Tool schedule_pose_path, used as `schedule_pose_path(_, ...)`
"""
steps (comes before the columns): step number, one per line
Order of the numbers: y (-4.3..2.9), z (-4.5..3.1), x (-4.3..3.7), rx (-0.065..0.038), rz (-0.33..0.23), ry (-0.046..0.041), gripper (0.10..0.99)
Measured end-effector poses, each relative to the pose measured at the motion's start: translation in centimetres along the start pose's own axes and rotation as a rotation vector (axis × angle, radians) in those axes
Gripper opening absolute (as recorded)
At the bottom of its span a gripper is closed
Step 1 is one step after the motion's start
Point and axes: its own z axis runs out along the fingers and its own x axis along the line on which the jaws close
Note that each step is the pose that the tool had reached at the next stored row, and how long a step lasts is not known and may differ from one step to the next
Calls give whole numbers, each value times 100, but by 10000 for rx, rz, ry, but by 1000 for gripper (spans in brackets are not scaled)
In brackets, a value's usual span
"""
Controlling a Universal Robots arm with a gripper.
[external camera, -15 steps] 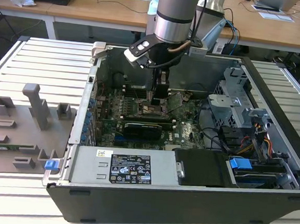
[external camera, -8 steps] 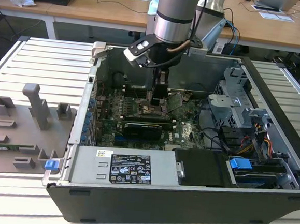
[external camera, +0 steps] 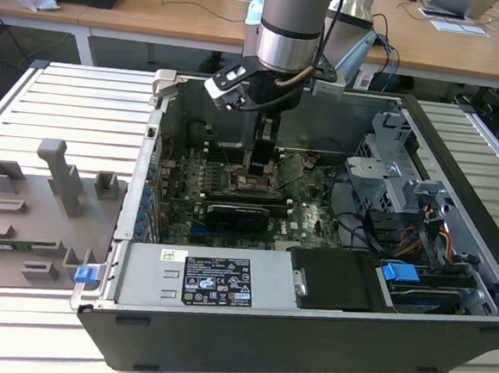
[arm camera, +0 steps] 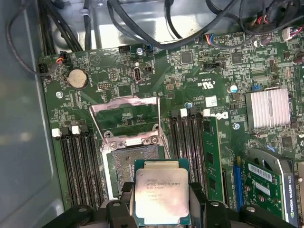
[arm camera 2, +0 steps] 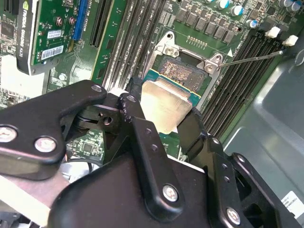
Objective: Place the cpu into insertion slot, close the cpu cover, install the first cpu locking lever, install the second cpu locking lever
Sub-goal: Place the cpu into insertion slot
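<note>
My gripper (external camera: 262,166) reaches down into the open computer case over the green motherboard (external camera: 308,213). It is shut on the cpu (arm camera: 161,192), a flat square chip with a silver-grey top, pinched at two opposite edges by the black fingers (arm camera: 124,192). In both wrist views the cpu (arm camera 2: 166,107) hangs just above and partly beside the insertion slot (arm camera: 130,164), whose dark centre (arm camera 2: 183,71) stays partly uncovered. The cpu cover (arm camera: 124,116), a thin silver frame, stands flipped open beyond the slot. A thin metal lever (arm camera 2: 251,57) sticks out sideways from the socket.
Long memory slots (arm camera: 187,142) flank the socket on both sides. A green expansion card (arm camera: 266,185) and a finned heat sink (arm camera: 268,107) lie to one side. Black cables (arm camera: 142,23) run along the case wall. The power supply (external camera: 199,278) and drive cage (external camera: 389,172) border the board.
</note>
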Motion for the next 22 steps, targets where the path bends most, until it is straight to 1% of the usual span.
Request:
schedule_pose_path(2,0,1,0,13,275,-3,545)
schedule_pose_path(4,0,2,0,17,383,-7,545)
schedule_pose_path(7,0,2,0,14,336,-8,545)
schedule_pose_path(10,0,3,0,-34,-526,-43,545)
schedule_pose_path(11,0,3,0,-45,-716,-51,545)
schedule_pose_path(12,0,3,0,-64,-1063,-66,545)
schedule_pose_path(14,0,3,0,-86,-1450,-81,545)
schedule_pose_path(16,0,4,0,-134,-2304,-116,545)
schedule_pose_path(17,1,4,1,-148,-2587,-117,545)
schedule_pose_path(18,0,4,1,-153,-2678,-71,545)
schedule_pose_path(19,0,4,1,-152,-2677,-42,545)
schedule_pose_path(22,0,13,2,-112,-1891,-11,545)
